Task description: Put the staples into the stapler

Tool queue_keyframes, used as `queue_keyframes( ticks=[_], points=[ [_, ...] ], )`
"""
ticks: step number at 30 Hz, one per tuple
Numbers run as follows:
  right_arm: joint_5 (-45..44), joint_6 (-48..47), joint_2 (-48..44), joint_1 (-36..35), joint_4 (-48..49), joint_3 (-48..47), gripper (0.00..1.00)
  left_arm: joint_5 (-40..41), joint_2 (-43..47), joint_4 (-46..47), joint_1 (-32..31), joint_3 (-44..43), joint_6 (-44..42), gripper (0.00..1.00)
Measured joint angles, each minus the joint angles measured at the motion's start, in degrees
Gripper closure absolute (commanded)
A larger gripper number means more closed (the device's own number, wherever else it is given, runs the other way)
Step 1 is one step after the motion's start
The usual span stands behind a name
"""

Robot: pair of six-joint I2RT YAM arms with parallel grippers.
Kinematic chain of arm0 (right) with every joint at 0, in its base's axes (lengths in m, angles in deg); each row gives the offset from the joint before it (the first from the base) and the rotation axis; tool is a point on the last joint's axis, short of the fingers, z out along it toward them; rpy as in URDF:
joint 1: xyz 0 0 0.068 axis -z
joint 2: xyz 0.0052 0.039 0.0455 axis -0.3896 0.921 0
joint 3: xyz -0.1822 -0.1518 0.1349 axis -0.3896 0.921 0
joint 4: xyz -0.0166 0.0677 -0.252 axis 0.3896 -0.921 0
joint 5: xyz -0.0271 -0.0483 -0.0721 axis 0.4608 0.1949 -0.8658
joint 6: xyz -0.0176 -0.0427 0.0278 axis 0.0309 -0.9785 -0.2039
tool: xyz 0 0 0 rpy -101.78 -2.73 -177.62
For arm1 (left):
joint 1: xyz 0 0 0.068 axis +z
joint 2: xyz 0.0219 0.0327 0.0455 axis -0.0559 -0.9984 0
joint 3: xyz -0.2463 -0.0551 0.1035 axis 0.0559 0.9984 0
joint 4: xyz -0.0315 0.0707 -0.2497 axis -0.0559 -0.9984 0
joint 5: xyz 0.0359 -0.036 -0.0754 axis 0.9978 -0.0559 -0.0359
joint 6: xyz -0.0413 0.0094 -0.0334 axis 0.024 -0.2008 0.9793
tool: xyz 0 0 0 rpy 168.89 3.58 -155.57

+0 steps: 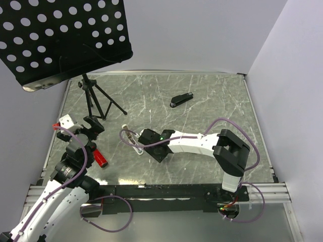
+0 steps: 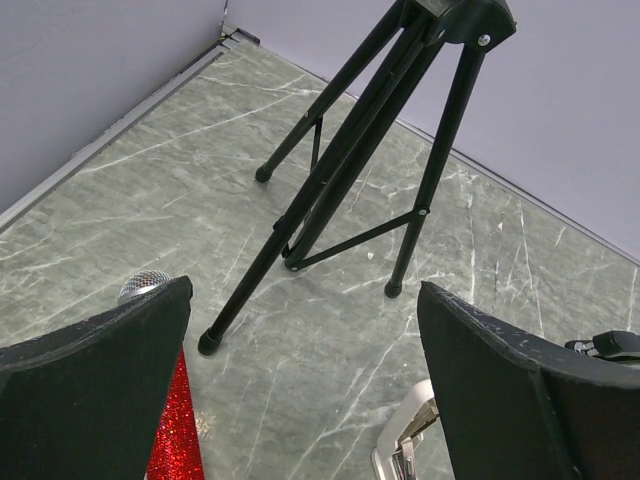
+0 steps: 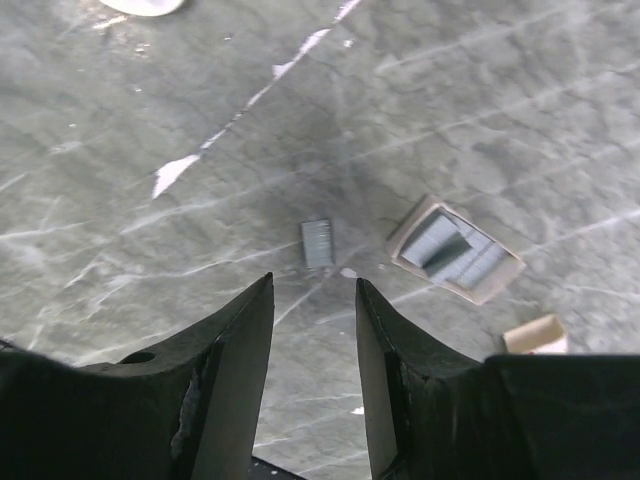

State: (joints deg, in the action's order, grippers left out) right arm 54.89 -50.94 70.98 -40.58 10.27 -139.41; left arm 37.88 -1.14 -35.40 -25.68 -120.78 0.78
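Note:
A short grey strip of staples (image 3: 317, 243) lies on the marble table just beyond my right gripper (image 3: 312, 290), which is open, empty and hovering over it. An open pale box (image 3: 455, 250) holding more grey staple strips lies to the strip's right, with a small cardboard flap (image 3: 535, 335) beside it. In the top view the right gripper (image 1: 153, 145) hides them. An opened white and silver stapler (image 1: 130, 139) lies just left of it and also shows in the left wrist view (image 2: 405, 450). My left gripper (image 2: 305, 290) is open and empty above the table, also in the top view (image 1: 95, 132).
A black stapler (image 1: 180, 100) lies farther back at centre. A red glittery microphone (image 1: 101, 159) lies by the left gripper, also in its wrist view (image 2: 175, 430). A black tripod (image 1: 96, 98) carrying a perforated black plate (image 1: 60, 35) stands at the back left. Grey walls enclose the table.

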Motion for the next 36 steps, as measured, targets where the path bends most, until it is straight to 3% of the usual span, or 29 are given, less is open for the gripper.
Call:
queue_keyframes(
  ticks=[15, 26, 36],
  points=[
    [5.27, -1.29, 4.31, 3.1, 0.33, -0.09, 0.57, -0.28, -0.02, 0.31, 0.04, 0.0, -0.07, 0.01],
    [6.75, -2.14, 4.96, 3.26, 0.22, -0.59, 0.68, -0.94, -0.04, 0.42, 0.13, 0.0, -0.87, 0.01],
    [8.44, -2.01, 4.83, 3.65, 0.46, -0.5, 0.74, -8.46, 1.36, 3.41, 0.31, 1.84, -3.06, 0.01]
  ],
)
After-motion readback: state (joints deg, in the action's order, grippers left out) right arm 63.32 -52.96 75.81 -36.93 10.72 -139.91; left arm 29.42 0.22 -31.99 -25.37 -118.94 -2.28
